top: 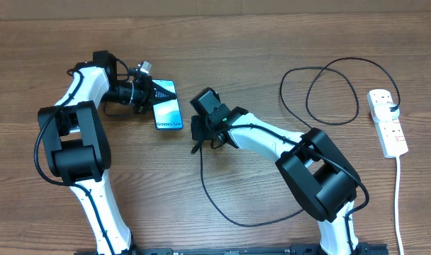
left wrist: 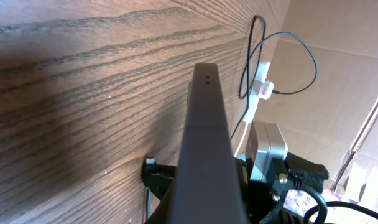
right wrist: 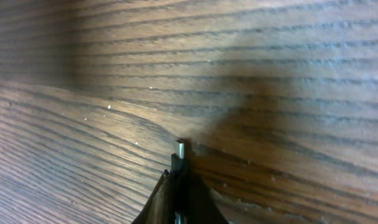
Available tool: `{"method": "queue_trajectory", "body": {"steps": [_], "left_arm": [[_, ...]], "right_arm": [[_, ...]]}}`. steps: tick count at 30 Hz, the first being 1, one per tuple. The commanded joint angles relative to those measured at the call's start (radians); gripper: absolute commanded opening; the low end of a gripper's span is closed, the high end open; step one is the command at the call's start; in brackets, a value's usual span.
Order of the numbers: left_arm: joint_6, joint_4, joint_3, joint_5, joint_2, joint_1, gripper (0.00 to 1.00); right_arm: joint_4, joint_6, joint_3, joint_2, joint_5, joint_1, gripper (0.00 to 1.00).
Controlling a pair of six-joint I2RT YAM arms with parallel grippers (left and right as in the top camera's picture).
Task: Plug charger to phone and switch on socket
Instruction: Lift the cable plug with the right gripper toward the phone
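The phone [top: 169, 112] is held above the wooden table with its light blue screen up and "Galaxy" at its near end. My left gripper [top: 154, 91] is shut on the phone's far end; in the left wrist view the phone [left wrist: 204, 124] runs edge-on up the middle from the gripper [left wrist: 204, 208]. My right gripper [top: 199, 136] sits just right of the phone's near end, shut on the charger's connector tip [right wrist: 181, 149], which pokes out between the closed fingers [right wrist: 167, 196]. The charger cable [top: 222, 207] loops away to a black plug [top: 393, 108] in the white socket [top: 388, 122].
The charger cable makes wide loops [top: 329, 92] between the right arm and the socket. The socket's white lead [top: 398, 191] runs down the right edge. Cardboard walls [left wrist: 338, 81] stand behind the table. The right arm's body [left wrist: 267, 149] is close beside the phone.
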Motion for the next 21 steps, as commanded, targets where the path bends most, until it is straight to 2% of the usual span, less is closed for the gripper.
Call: {"method": "queue_trajectory", "body": {"steps": [1,8,13,17,21], "left_arm": [[-0.008,0.007,0.009,0.057,-0.015,0.005,0.04],[-0.008,0.007,0.009,0.092,-0.015,0.005,0.04],[-0.008,0.025,0.009,0.234,-0.015,0.005,0.04],[-0.011,0.094,0.009,0.399,-0.015,0.005,0.04],[-0.097,0.198,0.009,0.444,-0.015,0.005,0.04]], "right_arm": [[-0.018,-0.002,-0.008,0.042,-0.002,0.0,0.04],[-0.034,-0.041,-0.008,-0.024,-0.049,-0.037,0.03],[-0.025,-0.164,-0.008,-0.114,-0.335,-0.113,0.04],[-0.017,-0.27,-0.008,-0.149,-0.69,-0.211,0.04],[-0.011,-0.368,-0.008,-0.149,-0.956,-0.278,0.04]]}}
